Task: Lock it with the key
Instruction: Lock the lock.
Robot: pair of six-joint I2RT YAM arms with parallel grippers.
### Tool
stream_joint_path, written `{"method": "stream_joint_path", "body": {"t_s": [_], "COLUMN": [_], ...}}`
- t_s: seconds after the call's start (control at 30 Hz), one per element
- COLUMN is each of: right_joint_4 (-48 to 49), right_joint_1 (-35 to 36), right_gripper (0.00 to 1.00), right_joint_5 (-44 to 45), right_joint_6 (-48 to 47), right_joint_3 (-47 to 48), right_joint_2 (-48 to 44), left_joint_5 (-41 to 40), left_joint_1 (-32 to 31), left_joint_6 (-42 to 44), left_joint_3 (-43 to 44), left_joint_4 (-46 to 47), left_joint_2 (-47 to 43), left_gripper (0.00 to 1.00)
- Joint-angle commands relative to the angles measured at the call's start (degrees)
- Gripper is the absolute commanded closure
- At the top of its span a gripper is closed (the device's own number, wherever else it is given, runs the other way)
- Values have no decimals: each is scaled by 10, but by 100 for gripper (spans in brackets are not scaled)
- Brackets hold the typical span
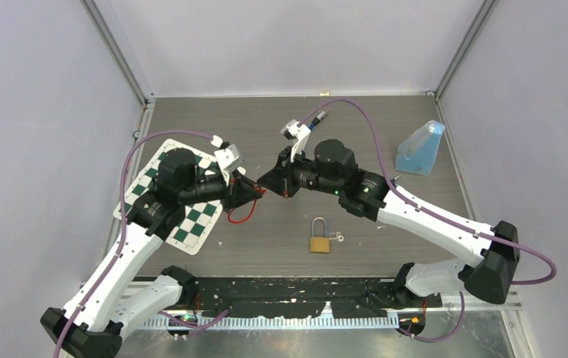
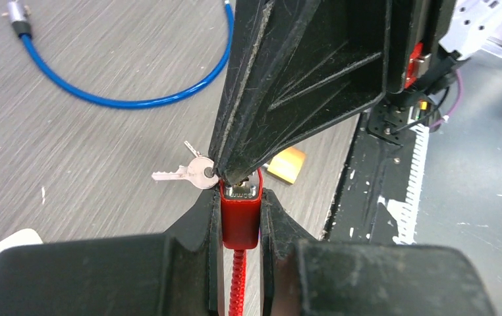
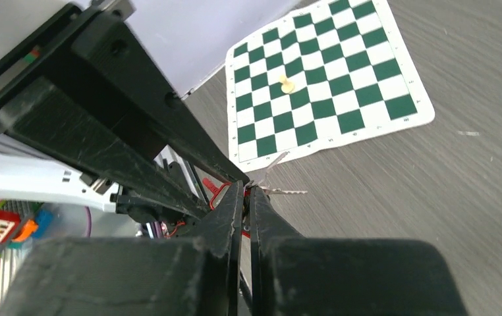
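Over the middle of the worktop, the left gripper (image 2: pixel 240 201) squeezes the small red lock with its red cable (image 2: pixel 240 220), the right gripper (image 2: pixel 234 179) pinches the bunch of silver keys (image 2: pixel 199 174) at its top, and turning the key looks left to do.

No writing can be read; the red lock (image 2: pixel 238 220) bears only a blurred stamp.
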Motion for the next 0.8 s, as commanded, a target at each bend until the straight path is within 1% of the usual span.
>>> {"method": "stream_joint_path", "body": {"t_s": [0.0,0.13,0.2,0.4,0.57,0.77], "right_joint_4": [132,239,260,289,303,338], "right_joint_1": [-4,-11,-12,-12,-15,-30], "right_gripper": [95,95,95,95,95,95], "right_joint_5": [-75,-196,-225,-254,-271,-346], "right_joint_6": [-64,-87,-96,-143,-183,-198], "right_joint_3": [-48,-92,-100,-116,-126,-128], "right_joint_2": [-54,-82,-90,-108,-119,-112], "left_joint_5": [80,128,145,189,205,227], "left_joint_1": [-3,-3,-3,-3,-3,-3], "left_joint_6": [11,8,6,4,7,21], "left_joint_3": [42,50,55,63,68,80], "left_joint_4": [17,-6,-13,-26,-37,-57], "left_joint_2": [-3,9,18,34,48,69], "left_gripper": [100,100,100,100,100,100]}}
